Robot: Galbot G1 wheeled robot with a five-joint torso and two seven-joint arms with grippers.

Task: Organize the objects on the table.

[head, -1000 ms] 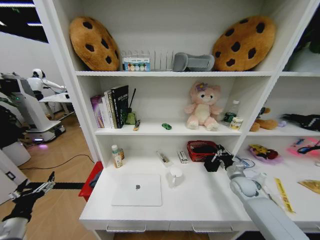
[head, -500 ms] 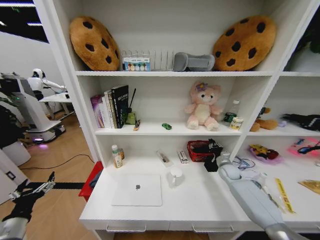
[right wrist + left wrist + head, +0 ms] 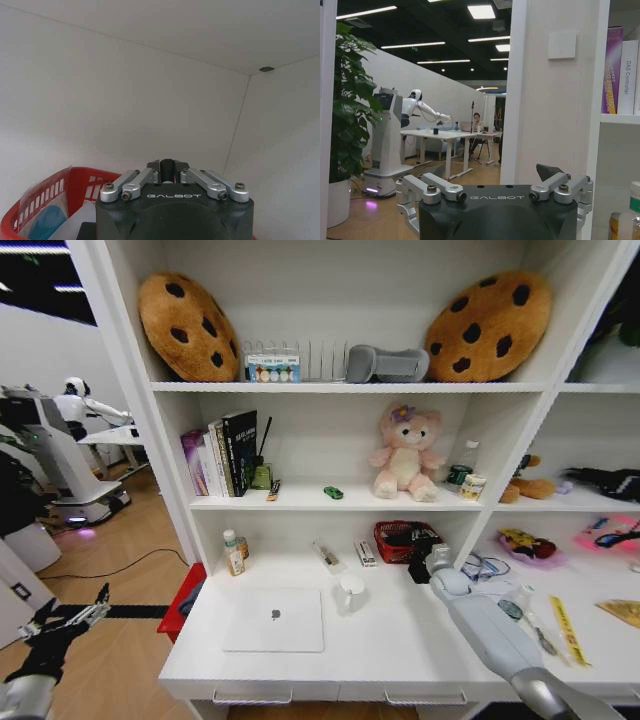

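White shelves (image 3: 350, 387) fill most of the head view, and they join a long white worktop (image 3: 420, 640) in the lower half of the frame. Far off at the left edge, another robot (image 3: 72, 400) stands by a white table (image 3: 112, 436) on a brown wooden floor (image 3: 120, 640).

A thin silver laptop (image 3: 275, 620) lies shut in the lower middle of the frame, on the worktop. A white cup (image 3: 350, 592) stands just beside its right corner. A red basket (image 3: 405, 541) sits at the back of the worktop, right of the middle. A small bottle (image 3: 233, 553) stands at the back on the left. On the shelf above, in the middle of the frame, lies a tiny green object (image 3: 333, 493), with a pink plush toy (image 3: 407, 453) to its right.

The right arm comes up from the lower right of the frame. The right pincer (image 3: 422, 568) is at the red basket's right end. In the right wrist view its fingers (image 3: 174, 167) are pulled in close together, a narrow gap at most, right over the basket. I cannot tell if it holds anything.

The left pincer (image 3: 68, 617) hangs at the lower left of the frame, off the worktop and over the floor. Its fingers (image 3: 427, 185) are spread wide and hold nothing.
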